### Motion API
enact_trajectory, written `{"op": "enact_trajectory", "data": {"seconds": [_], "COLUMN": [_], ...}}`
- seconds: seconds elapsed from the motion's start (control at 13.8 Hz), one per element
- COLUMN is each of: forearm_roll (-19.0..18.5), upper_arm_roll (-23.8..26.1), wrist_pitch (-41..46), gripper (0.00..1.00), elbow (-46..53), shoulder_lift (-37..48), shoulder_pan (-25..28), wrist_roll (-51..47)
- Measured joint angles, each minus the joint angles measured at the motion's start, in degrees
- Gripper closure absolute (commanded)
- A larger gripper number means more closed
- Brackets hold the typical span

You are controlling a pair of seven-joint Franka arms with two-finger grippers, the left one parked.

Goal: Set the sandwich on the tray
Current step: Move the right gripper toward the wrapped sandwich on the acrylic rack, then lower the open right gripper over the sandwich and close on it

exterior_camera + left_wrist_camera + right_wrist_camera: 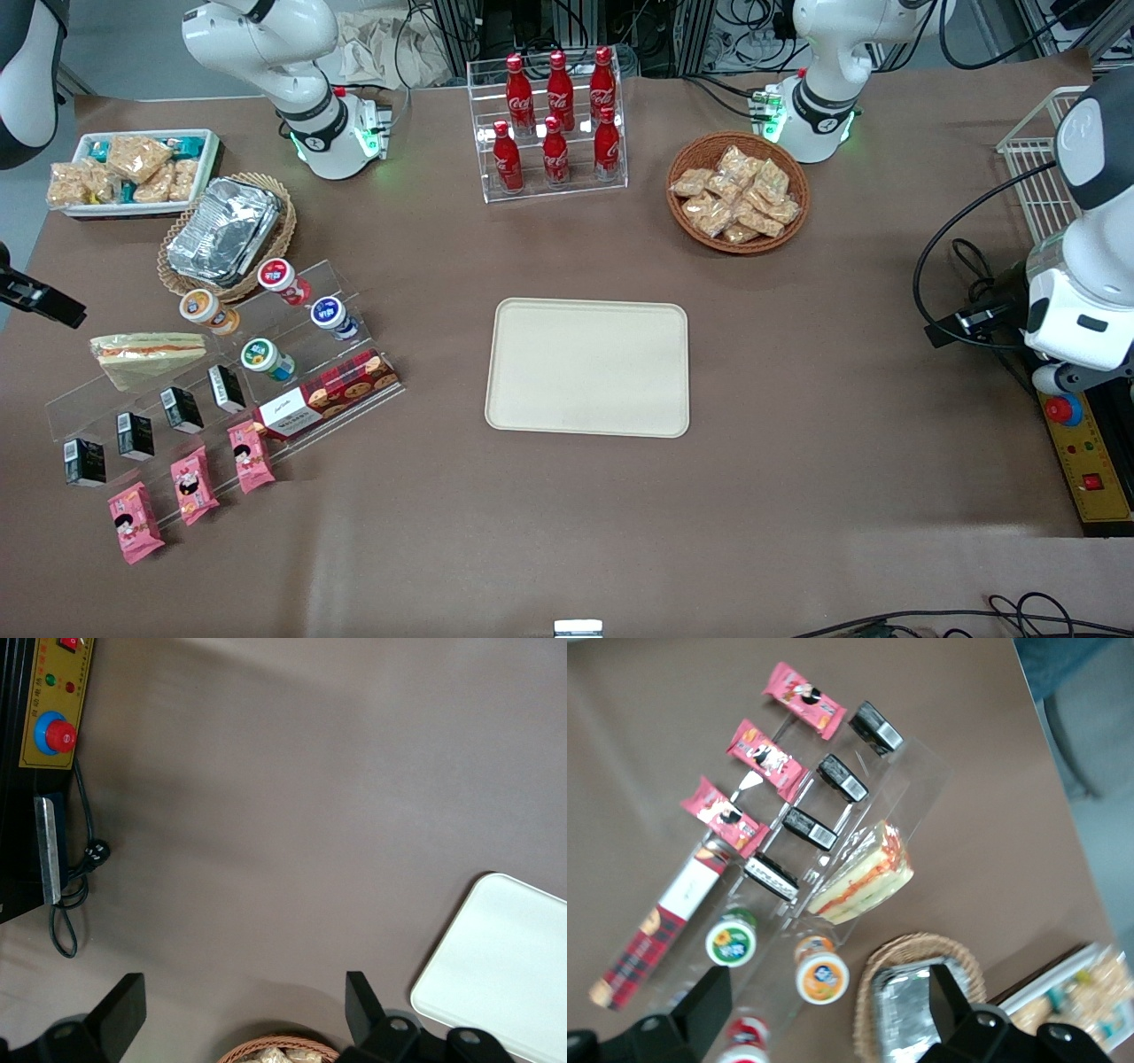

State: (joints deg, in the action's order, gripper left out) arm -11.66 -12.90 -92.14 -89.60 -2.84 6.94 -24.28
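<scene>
The sandwich (146, 354), a wrapped triangular wedge with white bread and red and green filling, lies on a clear stepped display shelf toward the working arm's end of the table. It also shows in the right wrist view (864, 877). The cream-beige tray (587, 366) sits empty in the middle of the table, and its corner shows in the left wrist view (505, 966). My right gripper (828, 1005) hangs high above the shelf, open and empty, over the yogurt cups and the foil basket, apart from the sandwich. Only a dark part of it shows in the front view (40, 299).
The shelf (221, 372) also holds yogurt cups (266, 357), small black cartons (182, 409), a red cookie box (330, 394) and pink packets (193, 485). Nearby are a wicker basket with foil packs (226, 232) and a white snack bin (133, 173). Farther from the camera stand a cola rack (554, 124) and a snack basket (737, 193).
</scene>
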Motion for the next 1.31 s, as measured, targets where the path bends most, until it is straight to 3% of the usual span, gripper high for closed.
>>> {"op": "enact_trajectory", "data": {"seconds": [0.15,0.36,0.51,1.31], "forearm_roll": [0.7,9.2,11.5,12.0], "upper_arm_roll": [-0.1,-1.0,-1.5,-1.6], "wrist_pitch": [-0.9,-3.0,-3.6,-9.5], "gripper": [0.01,0.01,0.01,0.01], "elbow": [0.0,0.0,-0.3,-7.7], "shoulder_lift": [-0.7,-2.4,-4.1,-8.6], "shoulder_pan": [-0.1,-4.7,-8.0,-9.9], "wrist_roll": [-9.2,-15.5,-18.6,-39.4]}}
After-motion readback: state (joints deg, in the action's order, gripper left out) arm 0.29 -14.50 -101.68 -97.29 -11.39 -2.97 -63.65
